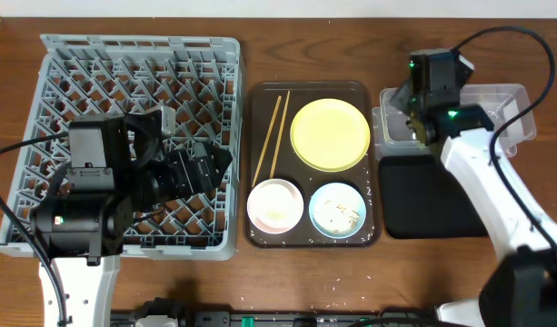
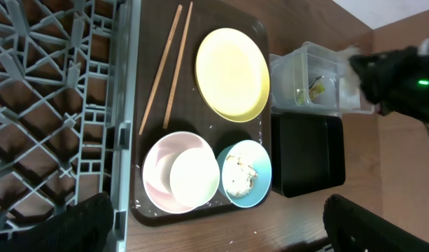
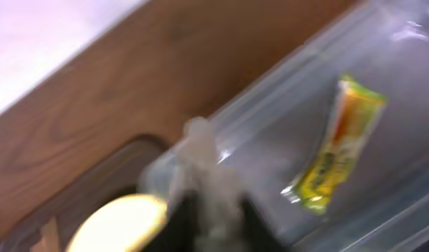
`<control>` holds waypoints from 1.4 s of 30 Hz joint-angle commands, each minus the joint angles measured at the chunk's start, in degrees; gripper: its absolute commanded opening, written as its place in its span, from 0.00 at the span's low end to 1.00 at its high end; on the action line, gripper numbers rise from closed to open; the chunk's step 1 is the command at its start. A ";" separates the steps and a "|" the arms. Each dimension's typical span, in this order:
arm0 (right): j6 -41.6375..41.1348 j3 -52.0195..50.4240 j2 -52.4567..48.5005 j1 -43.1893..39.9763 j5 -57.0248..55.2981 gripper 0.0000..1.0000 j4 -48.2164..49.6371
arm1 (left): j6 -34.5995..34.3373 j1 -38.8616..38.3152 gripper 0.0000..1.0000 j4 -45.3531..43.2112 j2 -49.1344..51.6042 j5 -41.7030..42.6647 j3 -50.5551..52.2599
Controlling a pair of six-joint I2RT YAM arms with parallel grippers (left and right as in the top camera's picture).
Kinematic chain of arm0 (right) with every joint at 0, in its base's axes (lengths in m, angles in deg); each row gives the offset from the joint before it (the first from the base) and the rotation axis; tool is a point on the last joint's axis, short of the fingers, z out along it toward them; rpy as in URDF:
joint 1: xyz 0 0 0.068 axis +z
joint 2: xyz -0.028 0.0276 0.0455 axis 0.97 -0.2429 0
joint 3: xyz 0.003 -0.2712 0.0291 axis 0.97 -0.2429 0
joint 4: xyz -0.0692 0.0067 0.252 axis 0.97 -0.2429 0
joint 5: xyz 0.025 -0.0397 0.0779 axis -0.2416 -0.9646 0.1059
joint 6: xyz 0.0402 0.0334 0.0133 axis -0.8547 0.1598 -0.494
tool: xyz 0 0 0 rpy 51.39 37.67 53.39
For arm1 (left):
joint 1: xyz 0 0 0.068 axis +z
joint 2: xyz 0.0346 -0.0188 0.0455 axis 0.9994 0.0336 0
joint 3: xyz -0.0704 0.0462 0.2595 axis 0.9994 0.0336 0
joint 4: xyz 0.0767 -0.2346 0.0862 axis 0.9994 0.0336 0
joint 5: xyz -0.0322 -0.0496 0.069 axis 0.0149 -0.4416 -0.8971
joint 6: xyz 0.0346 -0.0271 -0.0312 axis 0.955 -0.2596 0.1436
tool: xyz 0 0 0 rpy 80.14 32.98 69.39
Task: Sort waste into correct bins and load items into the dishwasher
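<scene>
Now the right claw (image 3: 214, 222) is opening around the crumpled white tissue (image 3: 204, 168), blurred, above the clear tub (image 3: 382, 70); the snack wrapper (image 3: 333, 147) lies inside the tub, just right of the claw, while the left claw (image 1: 214, 165) hangs over the dish rack (image 1: 96, 64), fingers wide apart

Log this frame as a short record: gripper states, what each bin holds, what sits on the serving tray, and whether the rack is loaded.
left gripper: open, empty, above the dish rack
right gripper: over the clear tub, opening around the tissue; view blurred
clear tub: snack wrapper
black tray: nothing visible inside
serving tray: chopsticks, yellow plate, white bowl, blue bowl with rice
dish rack: no dishes loaded
</scene>
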 commanded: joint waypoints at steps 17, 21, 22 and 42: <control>25.79 -0.44 13.09 8.79 39.95 0.61 -15.10 | 0.74 0.26 0.96 -0.04 -0.11 0.50 -1.09; 25.77 -1.14 11.67 17.92 38.88 0.58 -17.75 | 0.74 0.26 0.96 -0.04 -0.11 0.52 -1.09; 25.77 -1.20 10.99 20.17 38.07 0.58 -17.73 | 0.74 0.26 0.96 -0.04 -0.11 0.52 -1.09; 13.77 -1.18 -7.34 33.68 19.85 0.01 -13.44 | 0.72 0.26 0.96 -1.25 -0.11 0.57 -1.09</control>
